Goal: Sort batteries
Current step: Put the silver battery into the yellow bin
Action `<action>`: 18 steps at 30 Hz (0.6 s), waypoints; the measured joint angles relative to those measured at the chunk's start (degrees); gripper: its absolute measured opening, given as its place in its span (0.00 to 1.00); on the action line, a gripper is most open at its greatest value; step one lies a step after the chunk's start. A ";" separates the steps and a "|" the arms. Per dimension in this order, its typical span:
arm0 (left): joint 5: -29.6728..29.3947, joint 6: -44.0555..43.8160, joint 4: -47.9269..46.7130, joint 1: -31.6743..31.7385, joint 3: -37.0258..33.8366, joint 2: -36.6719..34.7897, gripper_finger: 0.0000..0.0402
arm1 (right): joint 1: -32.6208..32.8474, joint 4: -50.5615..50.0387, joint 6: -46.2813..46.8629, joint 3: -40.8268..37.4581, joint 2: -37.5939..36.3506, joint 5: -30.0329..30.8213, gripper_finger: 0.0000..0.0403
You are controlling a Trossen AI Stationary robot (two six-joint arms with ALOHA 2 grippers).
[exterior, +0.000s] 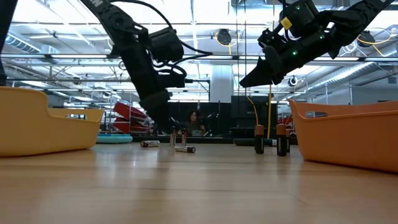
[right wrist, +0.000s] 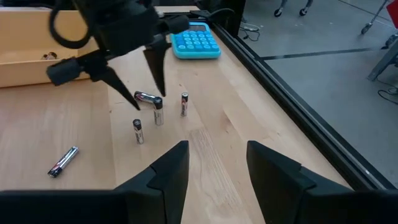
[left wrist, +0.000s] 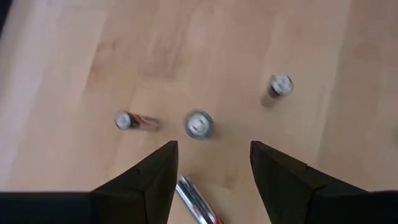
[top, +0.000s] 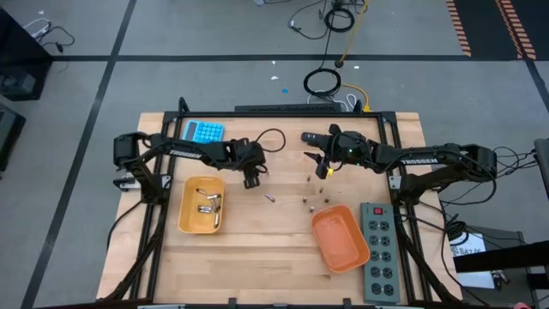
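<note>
Several small batteries are on the wooden table: a few upright (right wrist: pixel 158 113) (right wrist: pixel 184 104) (right wrist: pixel 138 132), one lying (right wrist: pixel 144 97), one lying apart (top: pixel 269 198), and a scattered group (top: pixel 310 199) near the orange tray. More lie in the yellow tray (top: pixel 202 204). My left gripper (left wrist: pixel 214 144) is open and points down just above the lying battery (left wrist: pixel 194 199), a finger on either side. My right gripper (right wrist: pixel 217 146) is open and empty, held above the table (top: pixel 322 167).
An orange tray (top: pixel 340 238) sits at the near right, with a grey power strip (top: pixel 377 251) beside it. A blue calculator (top: pixel 204 131) lies at the far left. Bare wood lies between the two trays. A black frame rims the table's sides.
</note>
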 joint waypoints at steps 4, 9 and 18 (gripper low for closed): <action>2.19 -0.08 1.48 1.66 0.00 0.17 0.52 | 0.00 -0.02 0.00 0.00 0.00 0.00 0.38; 5.17 -0.07 2.97 2.76 -0.02 0.50 0.52 | 0.00 -0.02 0.00 0.00 0.02 0.00 0.38; 6.33 0.07 6.09 2.77 -0.02 4.02 0.40 | -0.02 0.05 0.00 0.00 0.02 0.02 0.38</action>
